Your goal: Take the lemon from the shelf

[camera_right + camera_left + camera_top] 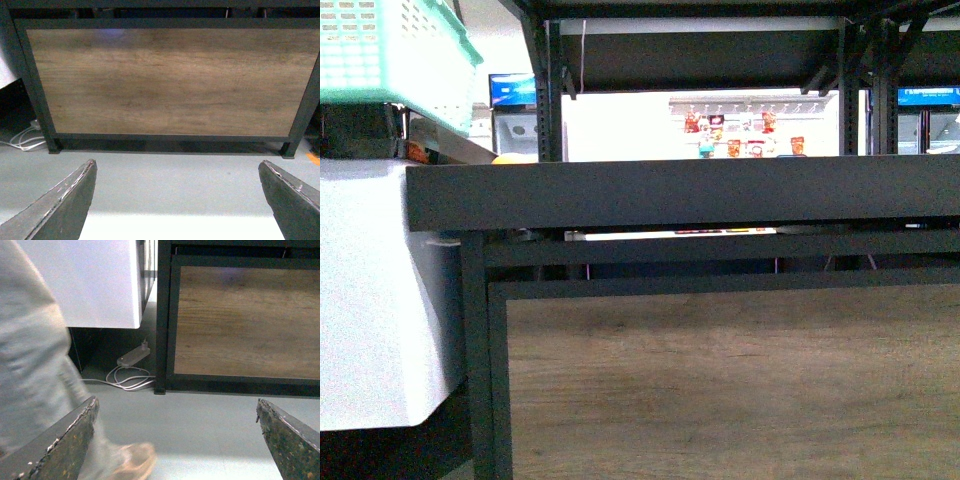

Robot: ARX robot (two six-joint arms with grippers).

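The shelf [700, 195] fills the front view: a black tier's raised front edge at eye level, with a wood panel [740, 380] below it. A yellow-orange sliver [514, 158] peeks over the tier's left end; I cannot tell which fruit it is. No lemon shows clearly. My left gripper [176, 404] is open and empty, low over the grey floor, facing the shelf's base panel [245, 320]. My right gripper [177, 164] is open and empty, also low over the floor before the same panel [165, 80].
A teal basket [390, 50] sits on a white cabinet [370, 300] left of the shelf. In the left wrist view a person's blurred leg [30, 365] and shoe [135, 462] stand close by. A power strip with cables [132, 357] lies on the floor.
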